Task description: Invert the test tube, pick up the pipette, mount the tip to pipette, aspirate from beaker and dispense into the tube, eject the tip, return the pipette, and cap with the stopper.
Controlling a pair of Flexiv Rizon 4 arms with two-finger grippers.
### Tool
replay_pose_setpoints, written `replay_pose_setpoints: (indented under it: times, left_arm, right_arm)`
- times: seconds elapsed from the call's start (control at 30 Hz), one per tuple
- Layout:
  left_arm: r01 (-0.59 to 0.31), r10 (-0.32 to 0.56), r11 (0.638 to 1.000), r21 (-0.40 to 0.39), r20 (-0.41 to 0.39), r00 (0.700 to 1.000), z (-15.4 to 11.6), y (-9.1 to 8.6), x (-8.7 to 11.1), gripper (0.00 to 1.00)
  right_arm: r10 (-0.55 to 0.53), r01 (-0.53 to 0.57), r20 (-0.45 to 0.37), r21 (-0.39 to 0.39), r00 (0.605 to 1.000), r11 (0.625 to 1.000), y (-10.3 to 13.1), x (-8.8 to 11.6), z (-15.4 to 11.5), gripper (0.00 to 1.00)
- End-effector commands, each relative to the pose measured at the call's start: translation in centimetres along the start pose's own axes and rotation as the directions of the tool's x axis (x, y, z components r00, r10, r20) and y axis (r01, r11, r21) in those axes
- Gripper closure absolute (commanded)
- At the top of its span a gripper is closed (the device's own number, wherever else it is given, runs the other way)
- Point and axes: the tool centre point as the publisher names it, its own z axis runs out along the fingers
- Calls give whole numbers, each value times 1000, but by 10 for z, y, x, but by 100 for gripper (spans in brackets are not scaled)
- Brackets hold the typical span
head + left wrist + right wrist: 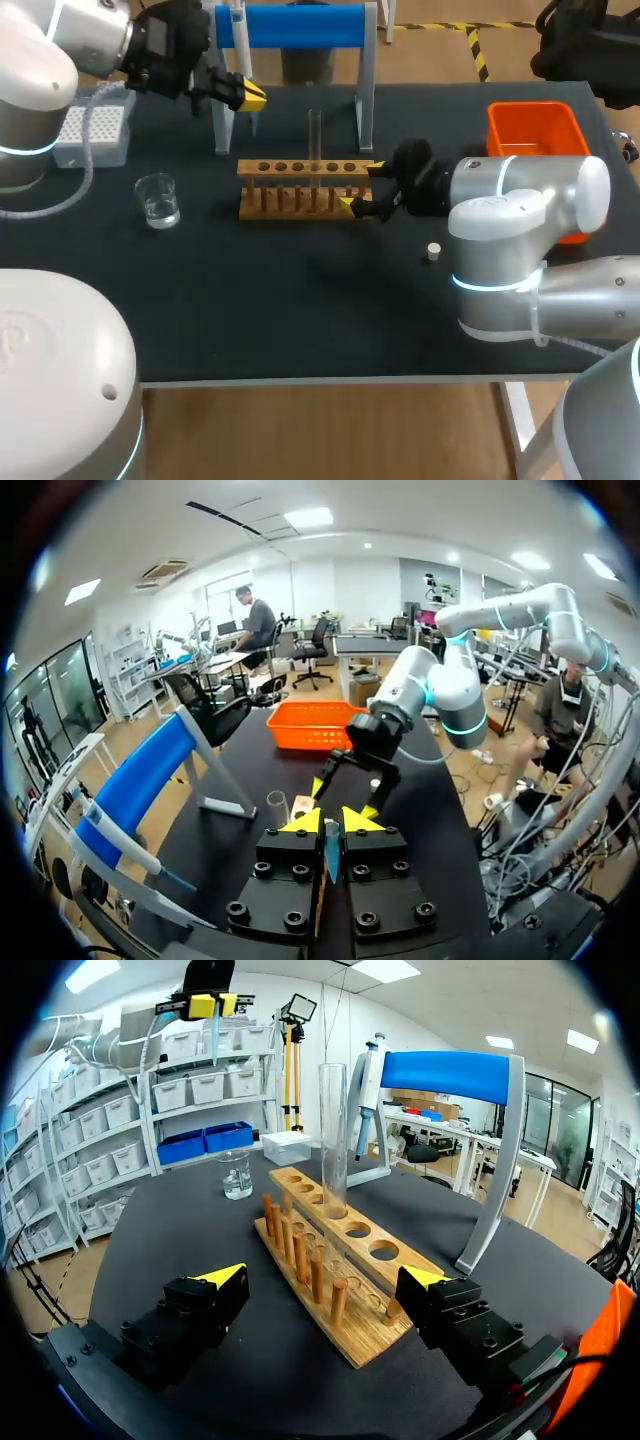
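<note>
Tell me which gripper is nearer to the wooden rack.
Right. The right gripper is at the wooden rack's right end, fingers open astride it; the left gripper, holding a pipette tip, is farther off by the blue stand.

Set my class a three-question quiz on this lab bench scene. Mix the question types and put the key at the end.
1. True or false: the test tube stands upright in the wooden rack.
2. Where is the pipette? A) lying flat on the table B) hanging on the blue stand C) inside the orange bin
3. Fill in the gap: the right gripper is ____, with one finger on either side of the rack's end.

Key: 1 true; 2 B; 3 open.
</note>
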Motion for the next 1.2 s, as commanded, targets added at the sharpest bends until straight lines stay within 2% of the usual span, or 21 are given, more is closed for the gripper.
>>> replay_pose_setpoints:
  times: [0.03, 0.33, 0.53, 0.63, 0.7, 1.2]
  left_arm:
    - [-5, 5, 1000, 0, 15, 1000, 5, -12, 13, 100]
    - [9, -9, 1000, -16, -17, 1000, 17, -32, 30, 100]
    - [31, -31, 999, 17, -34, 999, 20, -42, 36, 100]
    - [41, -40, 998, 40, -39, 998, 22, -43, 37, 100]
    - [42, -38, 995, 85, -44, 998, 23, -45, 38, 100]
    - [45, -41, 997, 64, -62, 997, 24, -44, 41, 100]
  right_arm:
    - [-1, 1, 0, -1, 1000, 1000, -1, 0, 0, 0]
    - [-1, 1, 0, -1, 1000, 1000, -1, 0, 0, 0]
    - [-1, 1, 0, -1, 1000, 1000, -1, 0, 0, 0]
    - [-1, 1, 0, -1, 1000, 1000, -1, 0, 0, 0]
    - [-1, 1, 0, -1, 1000, 1000, -1, 0, 0, 0]
    - [-1, 1, 0, -1, 1000, 1000, -1, 0, 0, 0]
